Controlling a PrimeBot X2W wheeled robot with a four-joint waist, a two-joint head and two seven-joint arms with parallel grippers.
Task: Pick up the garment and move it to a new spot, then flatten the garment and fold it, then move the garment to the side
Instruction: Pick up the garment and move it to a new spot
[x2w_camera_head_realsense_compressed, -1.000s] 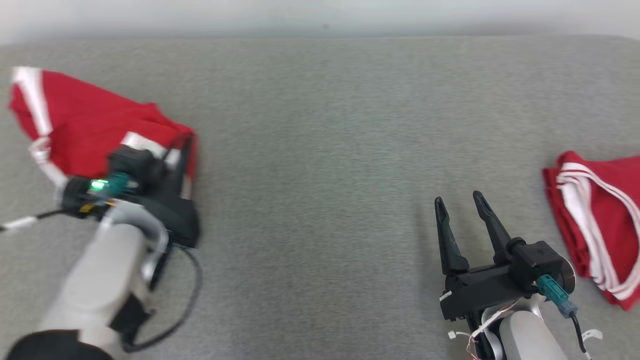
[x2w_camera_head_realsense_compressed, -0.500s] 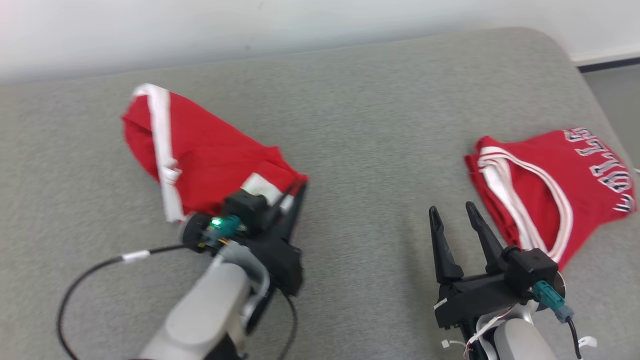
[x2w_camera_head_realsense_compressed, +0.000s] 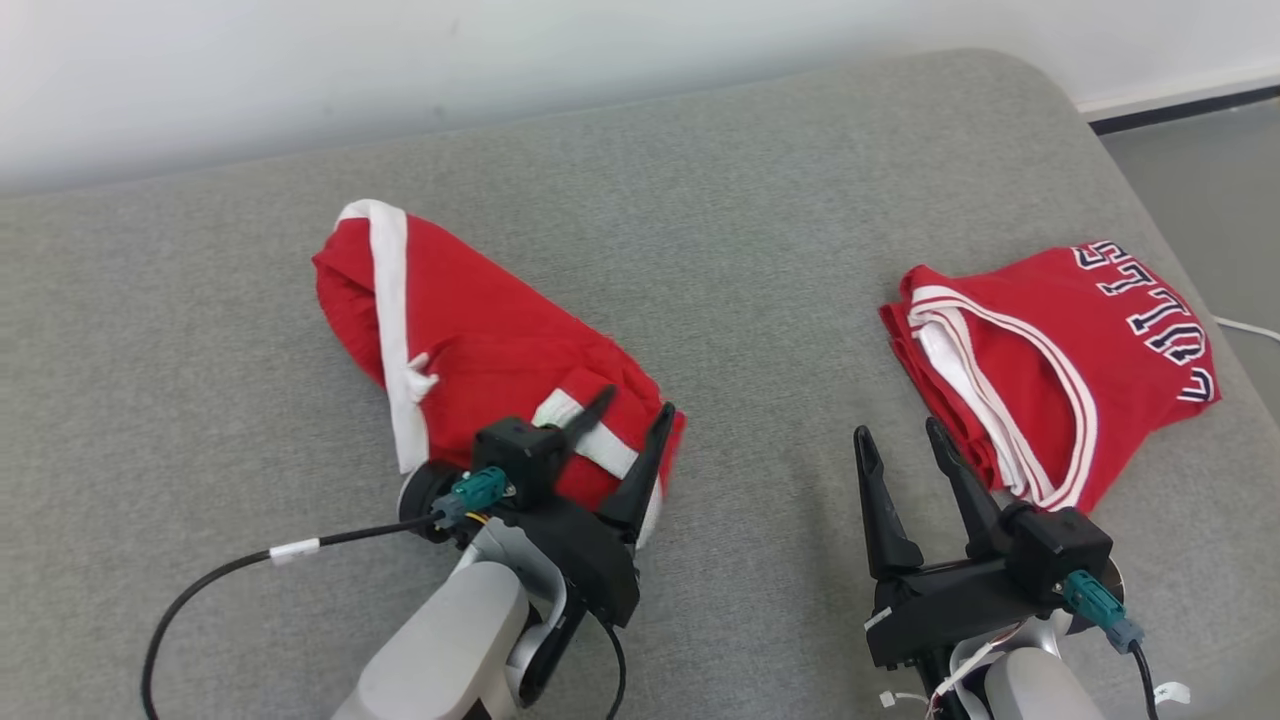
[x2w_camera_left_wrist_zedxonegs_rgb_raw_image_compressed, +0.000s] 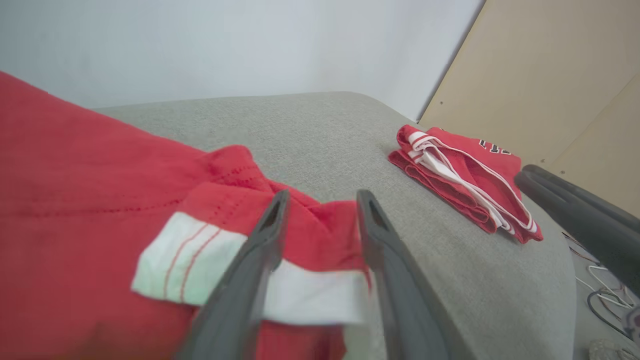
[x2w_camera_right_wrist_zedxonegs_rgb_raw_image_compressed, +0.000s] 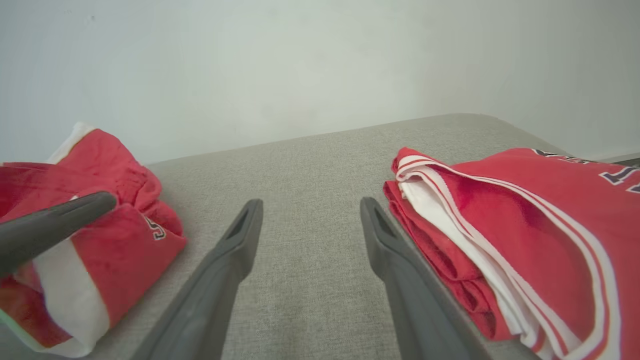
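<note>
The garment (x2w_camera_head_realsense_compressed: 470, 320) is a crumpled red piece with white bands, lying left of centre on the grey padded surface (x2w_camera_head_realsense_compressed: 760, 250). My left gripper (x2w_camera_head_realsense_compressed: 637, 403) stands open at its near right corner, one finger on each side of the white hem (x2w_camera_left_wrist_zedxonegs_rgb_raw_image_compressed: 310, 300). The cloth lies slack between and under the fingers, as the left wrist view shows of the garment (x2w_camera_left_wrist_zedxonegs_rgb_raw_image_compressed: 100, 190) and the left gripper (x2w_camera_left_wrist_zedxonegs_rgb_raw_image_compressed: 322, 197). My right gripper (x2w_camera_head_realsense_compressed: 898, 430) is open with nothing in it, over bare surface. The right wrist view has this right gripper (x2w_camera_right_wrist_zedxonegs_rgb_raw_image_compressed: 311, 202) between the garment (x2w_camera_right_wrist_zedxonegs_rgb_raw_image_compressed: 120, 235) and a folded jersey.
A folded red jersey (x2w_camera_head_realsense_compressed: 1060, 350) with dark lettering lies at the right, close to my right gripper's fingertips. The surface ends in a rounded edge at the far right, with floor (x2w_camera_head_realsense_compressed: 1200, 150) beyond. A black cable (x2w_camera_head_realsense_compressed: 230, 570) trails from the left wrist. A pale wall runs behind.
The head camera has swung, so the whole picture has shifted. My left gripper's fingers, shut on the garment's hem before, now stand apart. The right gripper has stayed open.
</note>
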